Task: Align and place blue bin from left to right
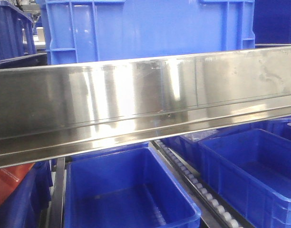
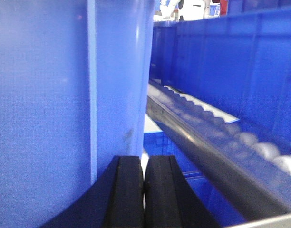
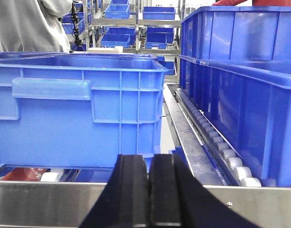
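Behind the steel rail (image 1: 145, 102) we see the blue bin (image 1: 150, 28) at twelve o'clock, while our left gripper (image 2: 144, 190) and right gripper (image 3: 149, 190) are both clenched on nothing.

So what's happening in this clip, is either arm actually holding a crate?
Neither arm holds anything. The left gripper and right gripper are both shut and empty. The blue bin sits on the roller rack behind the steel rail, the left gripper close against its side. More blue crates stand to its right.
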Robot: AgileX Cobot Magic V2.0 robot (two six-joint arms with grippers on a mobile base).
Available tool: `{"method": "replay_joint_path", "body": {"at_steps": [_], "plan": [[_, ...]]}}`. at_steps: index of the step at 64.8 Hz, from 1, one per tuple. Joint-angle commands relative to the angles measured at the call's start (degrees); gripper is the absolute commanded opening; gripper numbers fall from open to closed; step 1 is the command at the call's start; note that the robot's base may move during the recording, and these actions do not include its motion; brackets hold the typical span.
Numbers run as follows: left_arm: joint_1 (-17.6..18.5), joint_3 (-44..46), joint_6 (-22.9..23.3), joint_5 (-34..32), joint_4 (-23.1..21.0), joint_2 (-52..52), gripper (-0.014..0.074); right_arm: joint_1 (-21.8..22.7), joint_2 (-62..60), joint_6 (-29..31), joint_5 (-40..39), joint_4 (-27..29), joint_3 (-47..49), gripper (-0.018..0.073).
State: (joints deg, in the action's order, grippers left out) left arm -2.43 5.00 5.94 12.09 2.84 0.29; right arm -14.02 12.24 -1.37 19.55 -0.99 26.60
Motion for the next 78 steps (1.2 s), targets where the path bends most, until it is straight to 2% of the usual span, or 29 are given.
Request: {"method": "replay_joint_path", "body": {"at_steps": [1,12,78], "plan": [[-0.14,-2.3,-0.16,-4.22,0.34,-0.29,-0.0006,0.12,-0.26,0.42,-1.71,-0.46,-0.16,-0.0088],[-0.14,-5.0,-0.16,-10.85,0.34,-0.29,-0.0006,0.12,-0.26,0.42,-1.71,-0.46,-0.16,-0.0088],[-0.14,-5.0,-0.16,-10.02,0.34,-0.29,-0.0006,0.12,-0.26,0.42,-2.01,-0.46,-0.16,-0.0088]]}}
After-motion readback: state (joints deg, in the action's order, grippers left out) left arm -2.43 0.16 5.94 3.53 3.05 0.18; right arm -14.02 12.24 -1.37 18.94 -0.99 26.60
